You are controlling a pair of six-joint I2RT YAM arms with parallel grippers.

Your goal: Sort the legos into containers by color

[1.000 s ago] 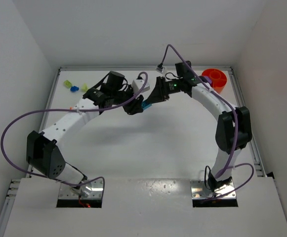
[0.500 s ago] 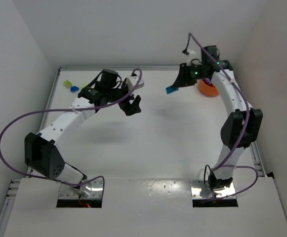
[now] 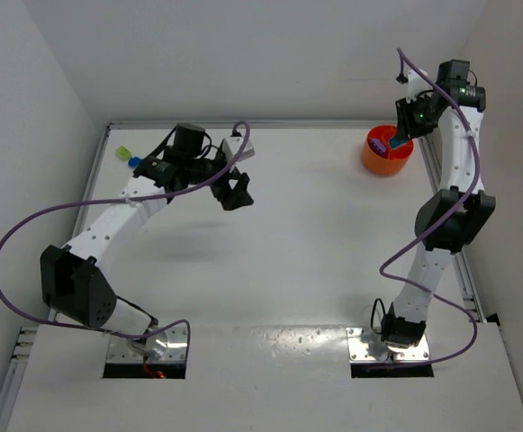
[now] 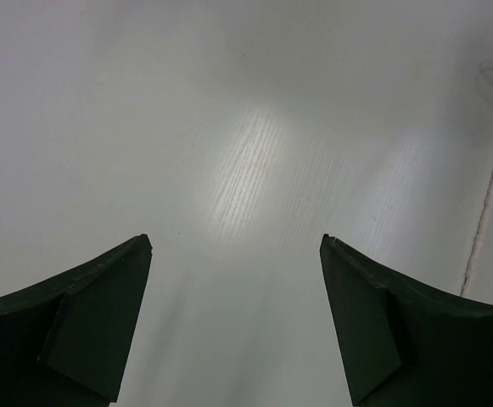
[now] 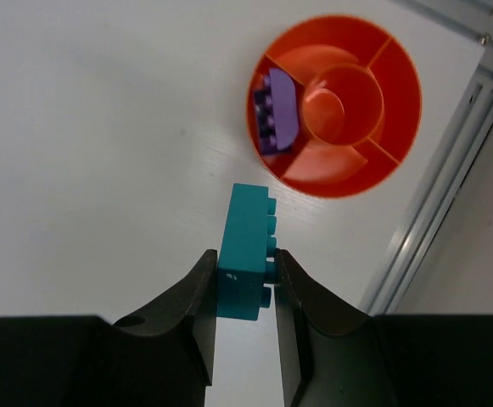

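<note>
My right gripper (image 5: 244, 270) is shut on a teal-blue lego brick (image 5: 248, 242), held end-up just short of the round orange container (image 5: 399, 85). A purple lego (image 5: 276, 110) lies in one of its compartments. From above, the right gripper (image 3: 398, 135) hangs at the far right corner over the container (image 3: 383, 167). My left gripper (image 3: 236, 191) hovers left of centre, and its jaws (image 4: 238, 246) are open with only bare table between them. A yellow-green lego (image 3: 123, 153) and a blue lego (image 3: 135, 163) lie at the far left.
A metal rail (image 5: 450, 170) runs along the table's right edge, close beside the container. White walls close in the table on three sides. Purple cables loop off both arms.
The right arm has swung from the table's middle to the far right corner with the teal brick. The left gripper let go of it, opened wide and stayed about where it was.
</note>
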